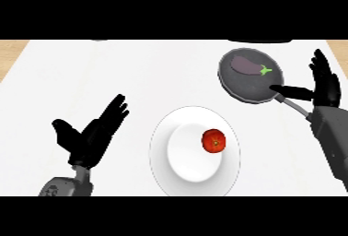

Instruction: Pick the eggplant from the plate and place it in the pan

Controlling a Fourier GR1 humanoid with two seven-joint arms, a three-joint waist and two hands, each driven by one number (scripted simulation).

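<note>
A purple eggplant [246, 65] with a green stem lies inside the dark grey pan [239, 83] at the upper right of the counter. The white plate [178, 152] sits in the lower middle and holds a red tomato [214, 140]. My right hand [325, 82] is open just right of the pan, fingers up, its thumb reaching toward the pan's rim above the handle [295, 106]. My left hand [92, 131] is open at the lower left, left of the plate, holding nothing.
The white counter [122, 64] stretches across the view, with a wooden strip [12, 53] at its far left edge and another at the upper right corner.
</note>
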